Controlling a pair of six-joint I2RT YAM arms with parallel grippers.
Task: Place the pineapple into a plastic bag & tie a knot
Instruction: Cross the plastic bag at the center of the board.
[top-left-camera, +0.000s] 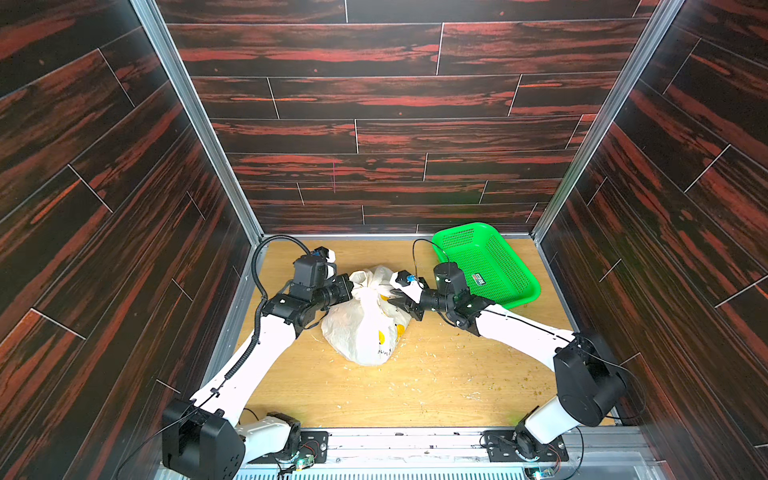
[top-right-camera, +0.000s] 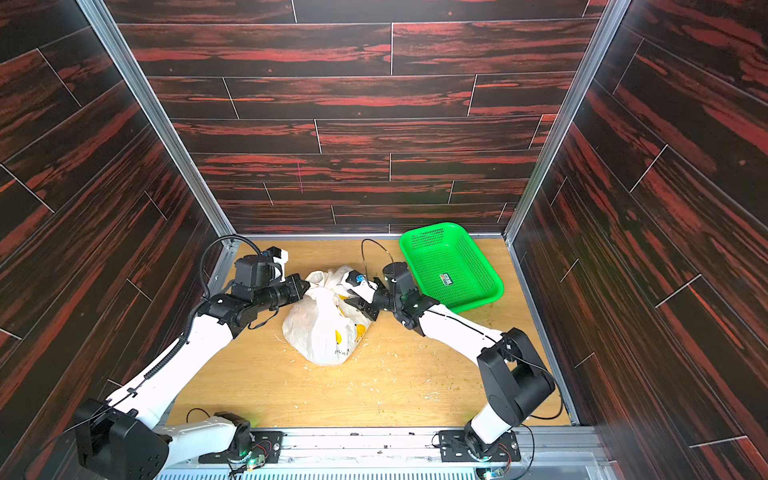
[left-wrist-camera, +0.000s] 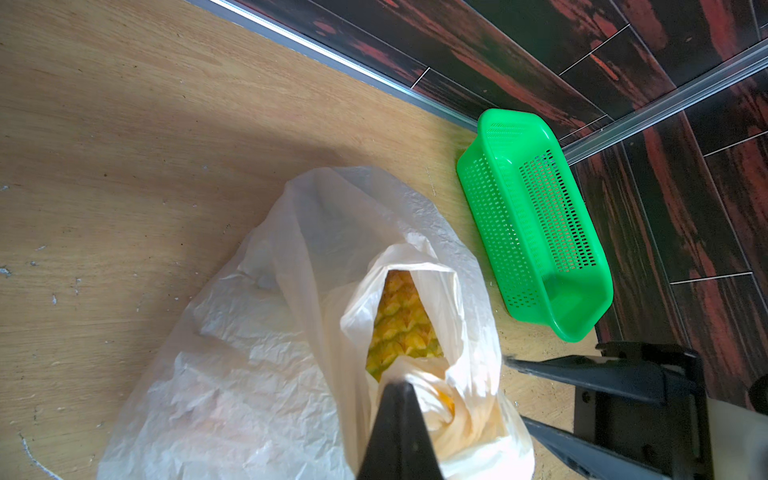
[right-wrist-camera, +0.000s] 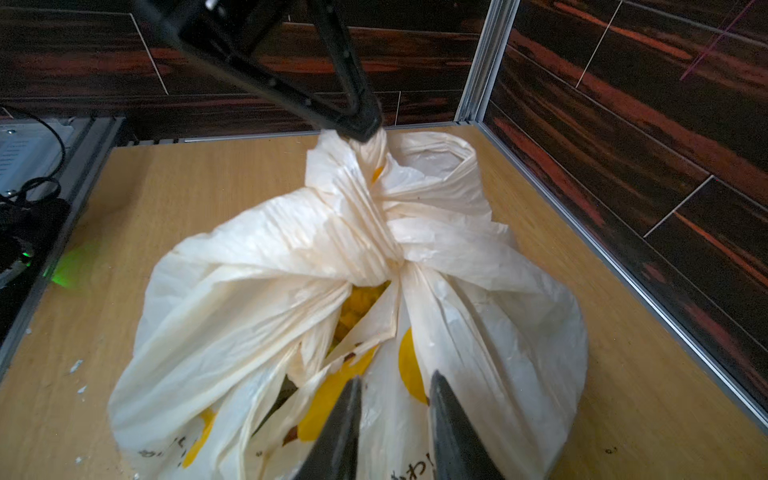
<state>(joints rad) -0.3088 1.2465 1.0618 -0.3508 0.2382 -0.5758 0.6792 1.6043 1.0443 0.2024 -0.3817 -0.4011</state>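
The plastic bag (top-left-camera: 361, 328) (top-right-camera: 320, 328) sits near the middle of the bench (top-left-camera: 415, 386), a white crinkly carrier with yellow banana prints and small dark lettering low on its front. The pineapple (left-wrist-camera: 399, 324) is inside it; its yellow, scaly skin shows through a gap in the plastic in the left wrist view, and again below the knot in the right wrist view (right-wrist-camera: 361, 299).

The knot (right-wrist-camera: 374, 249) is a bunched twist of the handle straps on top of the bag, with 1 loop (right-wrist-camera: 440, 158) standing out beyond it toward the back corner.

The left pincer (top-left-camera: 353, 286) (top-right-camera: 307, 286) is closed on a bunched handle strap (right-wrist-camera: 365, 158) just above the knot. In the right wrist view its tips (right-wrist-camera: 361, 124) meet around the gathered plastic.

The right pincer (top-left-camera: 392, 297) (top-right-camera: 353, 297) is at the opposite side of the bag's neck. Its 2 fingers stand apart (right-wrist-camera: 395, 382) with their tips just at the bag's printed face, and nothing is clamped between them.

The green mesh basket (top-left-camera: 498, 257) (top-right-camera: 453, 266) (left-wrist-camera: 536, 216) lies in the far right corner of the bench, apart from the bag, with a small label on its floor. Pale flecks (top-left-camera: 436, 374) are scattered over the bench in front of the bag.
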